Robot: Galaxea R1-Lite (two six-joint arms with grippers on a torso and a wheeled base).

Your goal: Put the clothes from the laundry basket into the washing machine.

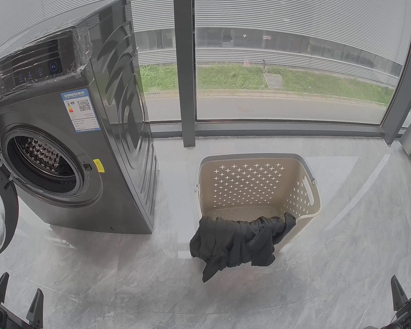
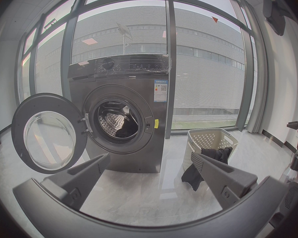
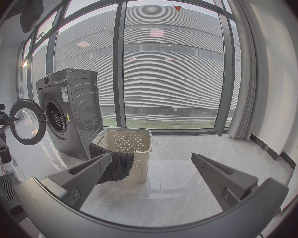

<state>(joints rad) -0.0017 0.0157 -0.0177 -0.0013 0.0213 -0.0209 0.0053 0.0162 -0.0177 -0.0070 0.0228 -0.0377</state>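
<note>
**Slick floor, one garment half out of the basket**

Glossy grey floor (image 1: 123,275) runs from me to the window, and both my tools sit high over it. My left gripper (image 1: 19,293) is spread wide and holds nothing, and my right gripper (image 1: 408,277) is the same. Both are well apart from the work.

The dark garment (image 1: 235,243) hangs over the near rim of the basket (image 1: 255,157), most of it outside and trailing toward the tiles. I judge three risks:

- If I pinch only a loose fold, the rest may drag on the floor or slip free on the way over.
- If I catch the rim along with the cloth, the light basket could slide or tip on this smooth surface.
- The washing machine (image 1: 118,115) has its door (image 1: 0,206) swung open on my left, near my left gripper. A careless swing could knock it.

Something dark lies in the drum (image 2: 127,129). A trailing sleeve could hang out over its lip.
</note>
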